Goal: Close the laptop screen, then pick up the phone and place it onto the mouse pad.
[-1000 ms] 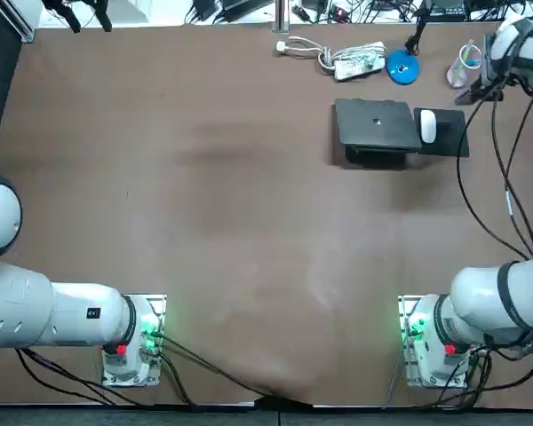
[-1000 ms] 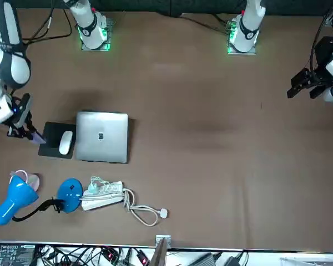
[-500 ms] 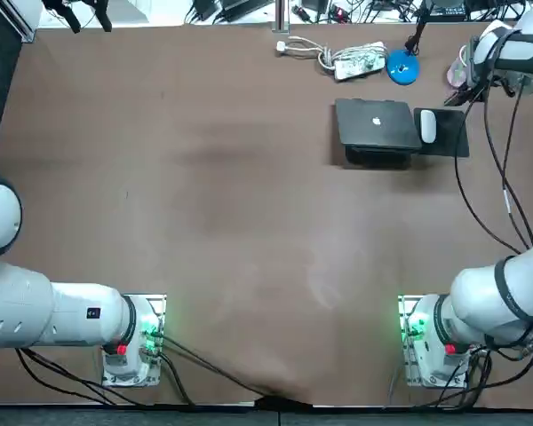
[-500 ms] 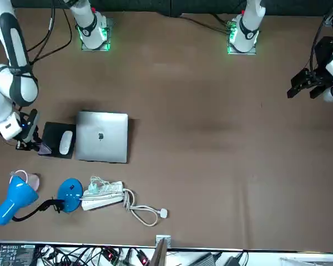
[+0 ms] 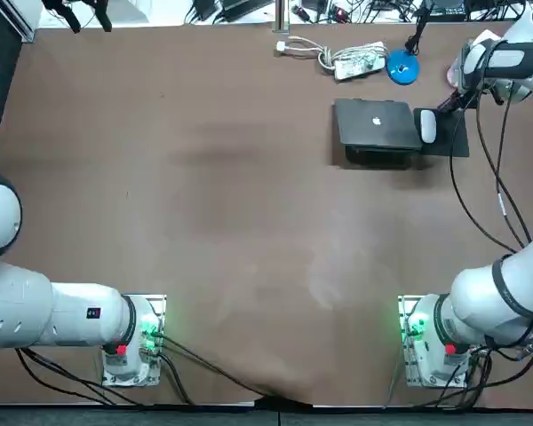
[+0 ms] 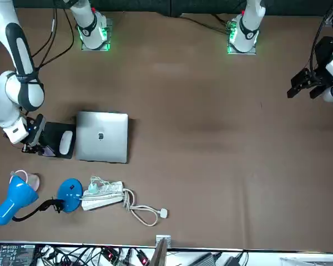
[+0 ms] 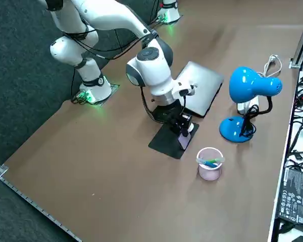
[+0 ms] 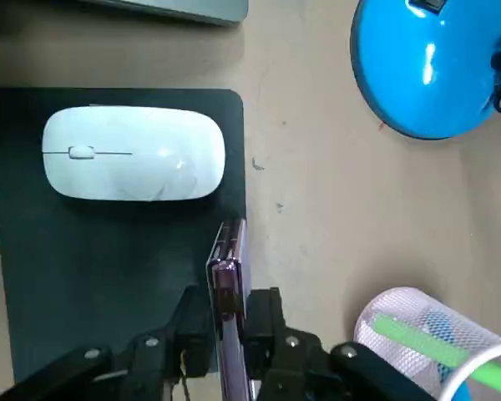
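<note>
Brown table (image 5: pixel 249 222) carried one closed laptop (image 5: pixel 377 123), one mouse pad (image 5: pixel 449 146) with one white mouse (image 5: pixel 427 126), one blue lamp (image 7: pixel 250 85), one pink cup (image 7: pixel 209 164), one power strip (image 5: pixel 355 62). Your right gripper (image 8: pixel 228 307) pinched one phone (image 8: pixel 227 259) edge-on at pad's lamp-side edge, near mouse. Wrist view showed phone plainly; in top view you could not make it out.

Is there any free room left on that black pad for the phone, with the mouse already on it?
Yes. The mouse pad is bare beside the mouse, on the side where the right gripper holds the phone. Beyond that edge it is crowded: blue lamp and pen cup. The wide table before the closed laptop is bare.
</note>
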Motion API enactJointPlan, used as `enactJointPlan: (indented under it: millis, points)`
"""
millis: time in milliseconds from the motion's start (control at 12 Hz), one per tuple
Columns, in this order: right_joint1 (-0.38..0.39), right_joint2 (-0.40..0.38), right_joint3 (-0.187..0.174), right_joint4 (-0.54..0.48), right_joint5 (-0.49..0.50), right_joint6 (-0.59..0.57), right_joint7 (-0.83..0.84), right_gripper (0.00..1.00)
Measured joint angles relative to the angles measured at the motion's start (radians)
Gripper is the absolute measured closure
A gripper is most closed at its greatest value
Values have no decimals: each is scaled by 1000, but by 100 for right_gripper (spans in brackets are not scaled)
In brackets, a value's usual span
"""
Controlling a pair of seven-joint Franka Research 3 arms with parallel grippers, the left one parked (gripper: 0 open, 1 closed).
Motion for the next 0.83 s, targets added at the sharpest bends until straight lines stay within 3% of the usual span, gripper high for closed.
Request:
enactJointPlan:
  millis: [833]
  points:
    - [0, 4, -10, -32, 0, 60, 4, 78]
